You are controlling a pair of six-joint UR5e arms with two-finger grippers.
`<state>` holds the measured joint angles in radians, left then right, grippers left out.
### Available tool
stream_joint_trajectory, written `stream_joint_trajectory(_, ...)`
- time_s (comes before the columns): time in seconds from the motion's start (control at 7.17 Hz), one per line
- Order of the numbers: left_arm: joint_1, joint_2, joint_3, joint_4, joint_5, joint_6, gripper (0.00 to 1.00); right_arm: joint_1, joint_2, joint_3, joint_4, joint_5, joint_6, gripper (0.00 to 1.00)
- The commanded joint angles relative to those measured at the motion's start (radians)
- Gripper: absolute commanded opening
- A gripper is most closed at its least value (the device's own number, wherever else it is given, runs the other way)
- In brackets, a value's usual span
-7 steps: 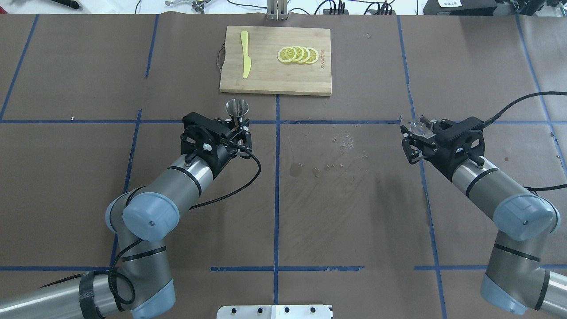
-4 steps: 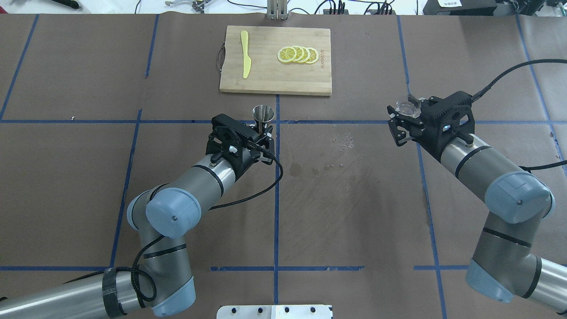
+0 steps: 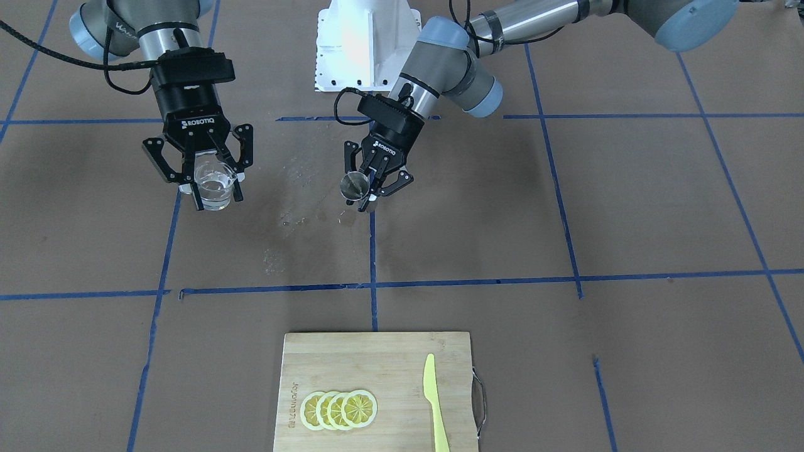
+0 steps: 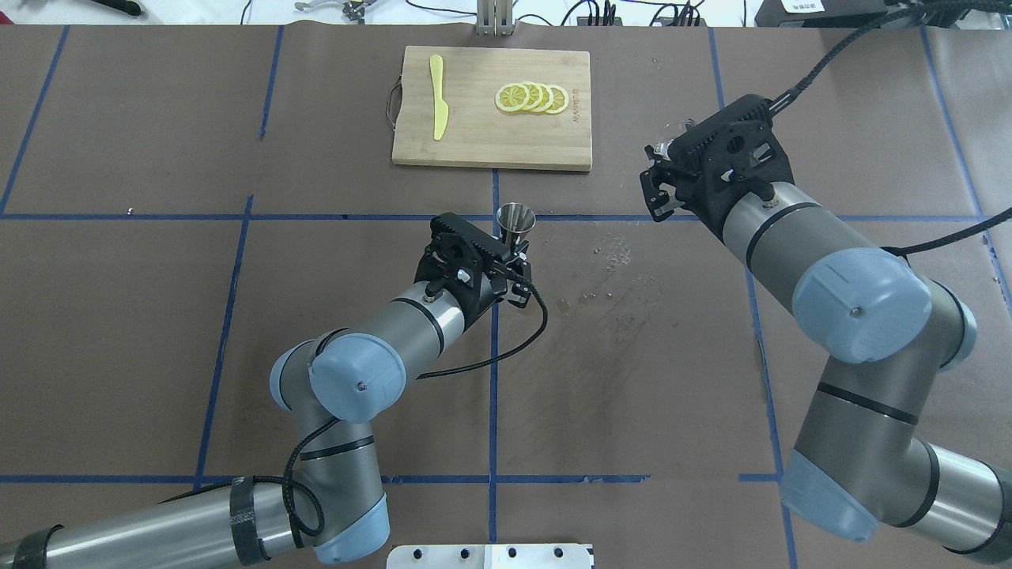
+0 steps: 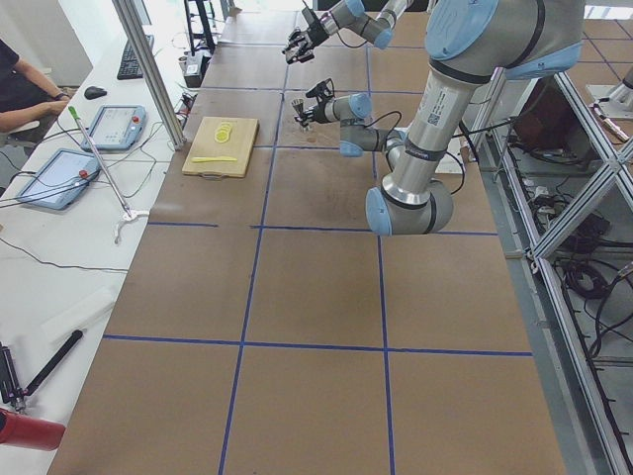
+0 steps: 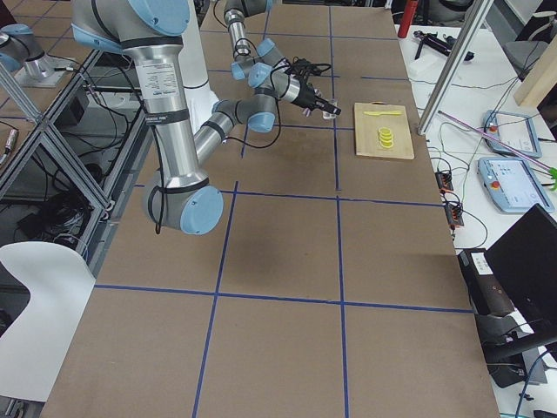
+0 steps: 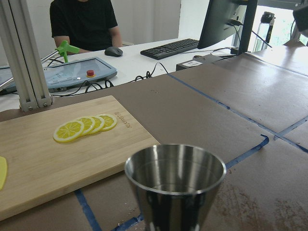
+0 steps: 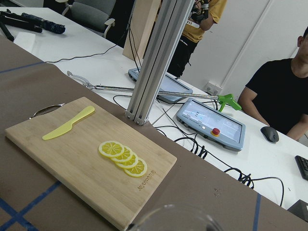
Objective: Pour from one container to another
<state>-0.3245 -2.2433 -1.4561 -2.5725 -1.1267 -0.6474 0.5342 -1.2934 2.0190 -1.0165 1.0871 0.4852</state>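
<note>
From the front, the right pincer (image 3: 213,183) has its fingers closed onto the sides of the glass cup (image 3: 215,188). The cup hangs upright above the table (image 3: 565,207) with clear liquid in it. The left pincer (image 3: 372,190) pinches the jigger (image 3: 355,186) at its narrow waist, near the table's middle blue line. Cup and jigger are well apart.

From overhead, the jigger's open mouth faces up, a little short of the cutting board (image 4: 490,142) with its lemon slices (image 4: 531,97). The cup is mostly hidden behind the right pincer.

The left wrist camera shows the jigger's upper cone upright at the bottom of the view. The right wrist camera shows only the cup's rim at the bottom edge.
</note>
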Motion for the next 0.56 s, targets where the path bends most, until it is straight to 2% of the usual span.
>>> stream_joint_trajectory(0.0, 0.021, -0.025, 0.017, 0.0, -0.008, 0.0, 0.0, -0.008, 0.037, 0.004, -0.092, -0.044, -0.045, 0.0)
stream_joint_trajectory(0.42, 0.021, -0.088, 0.08, -0.002, -0.01, 0.0, 0.0, -0.106, 0.043, 0.001, -0.125, -0.173, -0.065, 0.0)
